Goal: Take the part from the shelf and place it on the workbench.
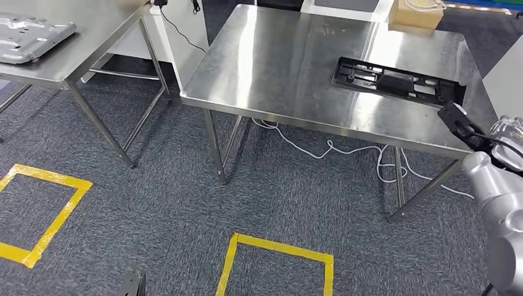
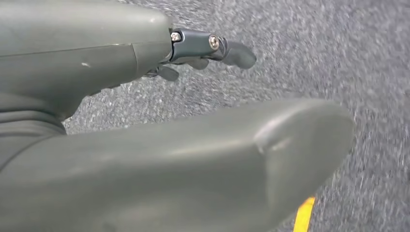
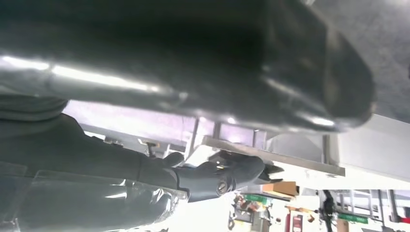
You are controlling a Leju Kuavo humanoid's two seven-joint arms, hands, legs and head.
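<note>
Starting at the right hand (image 1: 459, 121), you see its dark fingers (image 3: 241, 170) reaching out toward the near right edge of the workbench (image 1: 277, 68), their tips in the air short of the steel rim in the right wrist view. Whether they are spread free, curled, or pinching something there, you cannot tell from these pictures; the thumb blurs across most of that frame.

Beyond those fingertips, on the bench top, lies the part (image 1: 395, 80), a long flat black plastic frame, flat on the steel and apparently apart from the hand. Judged from that, the placing looks done or nearly so.

Your left hand (image 2: 159, 116) hangs over the grey carpet, thumb and fingers (image 2: 232, 52) apart with nothing between them.

Further out from the right fingertips, a cardboard box (image 1: 416, 12) sits at the far side of the bench, and a second table (image 1: 80, 55) off to the left carries a grey metal plate (image 1: 28, 37).

What could go wrong: if you move the right arm carelessly, a fingertip may catch the bench rim or the frame's near end and drag it toward the edge. A white cable (image 1: 345, 151) trails on the floor under the bench, and a step forward could snag it.
</note>
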